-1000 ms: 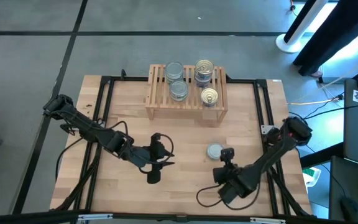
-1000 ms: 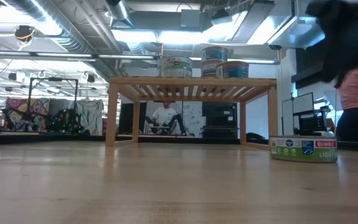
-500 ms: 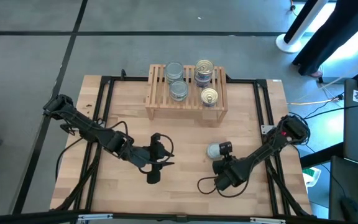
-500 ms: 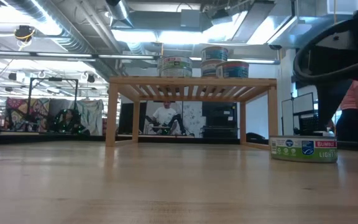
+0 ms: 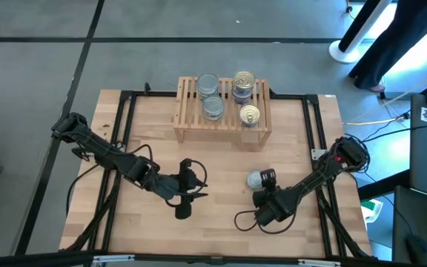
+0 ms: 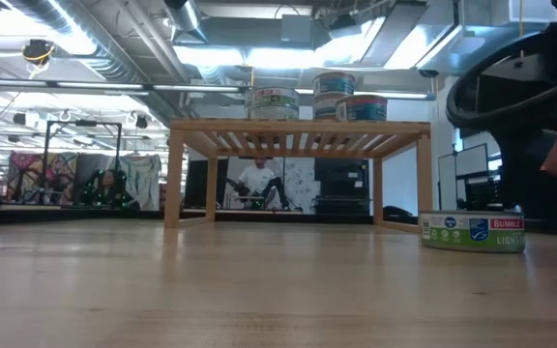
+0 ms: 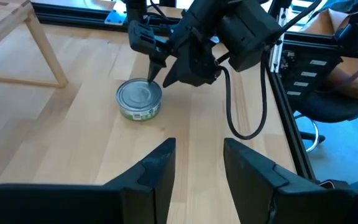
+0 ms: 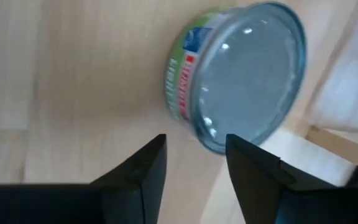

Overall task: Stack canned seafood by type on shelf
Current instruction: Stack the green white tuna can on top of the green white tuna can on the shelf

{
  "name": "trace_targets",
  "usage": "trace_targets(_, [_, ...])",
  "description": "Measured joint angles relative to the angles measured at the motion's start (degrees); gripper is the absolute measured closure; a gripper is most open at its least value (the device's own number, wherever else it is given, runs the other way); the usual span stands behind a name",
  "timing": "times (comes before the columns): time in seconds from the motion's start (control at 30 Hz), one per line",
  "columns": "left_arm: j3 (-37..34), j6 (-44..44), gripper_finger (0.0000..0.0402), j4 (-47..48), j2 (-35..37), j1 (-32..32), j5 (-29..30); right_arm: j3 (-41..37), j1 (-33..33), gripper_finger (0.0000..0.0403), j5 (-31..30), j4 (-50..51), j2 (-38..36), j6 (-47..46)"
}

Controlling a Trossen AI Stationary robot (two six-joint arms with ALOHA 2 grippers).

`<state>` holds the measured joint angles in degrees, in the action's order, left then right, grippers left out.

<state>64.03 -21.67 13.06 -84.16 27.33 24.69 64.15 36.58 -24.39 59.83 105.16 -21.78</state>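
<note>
**Right hand closing in on the last loose tin in front of the shelf**

Landmark: the shelf [image 5: 222,111], at the far middle of the counter [image 5: 139,148].

Left of the shelf's front, well out on the counter: left hand [image 5: 184,199] waits, nothing between its fingers, which stand part-way apart with a clear gap in its own wrist view. It is aimed toward the loose tin.

On the shelf: two silver-topped tins [image 5: 210,96] on its left half, touching or nearly so; on its right half a gold-topped stack [image 5: 243,86] at the back and a single gold-topped tin [image 5: 250,115] in front of it.

In front of the shelf's right end, on the counter: one silver-topped tin [image 5: 256,179], green label, lying flat. Right hand [image 5: 266,176] is at its near-right side, fingers apart and not yet clamped on it; the left wrist view shows one fingertip over the tin's rim.

Step in hand (judgement): pickup of this tin. Next move calls for getting the fingers astride the low wall, squeezing, lifting, then setting it on the silver pile at the shelf's left half.

Views: the high view gives top colours and the shelf layout but hides the grip geometry. The low view shows the stack as two tins high and the loose tin [image 6: 472,232] with its label, and the right hand's fingers close by it. The right wrist view shows the tin [image 8: 238,74] ahead of the fingers, not between them
</note>
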Motion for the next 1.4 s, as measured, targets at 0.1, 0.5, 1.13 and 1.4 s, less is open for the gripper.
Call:
trace_targets(0.1, [0.0,0.0,0.0270,0.0,0.0,0.0,0.0,-1.5,0.0,0.0240,0.6,-2.3,0.0,0.0])
trace_targets(0.5, [0.0,0.0,0.0270,0.0,0.0,0.0,0.0,-3.0,0.1,0.0254,-1.3,-4.3,-0.2,-0.6])
trace_targets(1.13, [0.0,0.0,0.0270,0.0,0.0,0.0,0.0,-2.9,0.1,0.0387,-3.1,-12.0,-0.2,-0.7])
trace_targets(1.4, [0.0,1.4,0.0270,0.0,0.0,0.0,0.0,-2.9,0.1,0.0402,-2.9,-16.2,-0.2,-0.8])
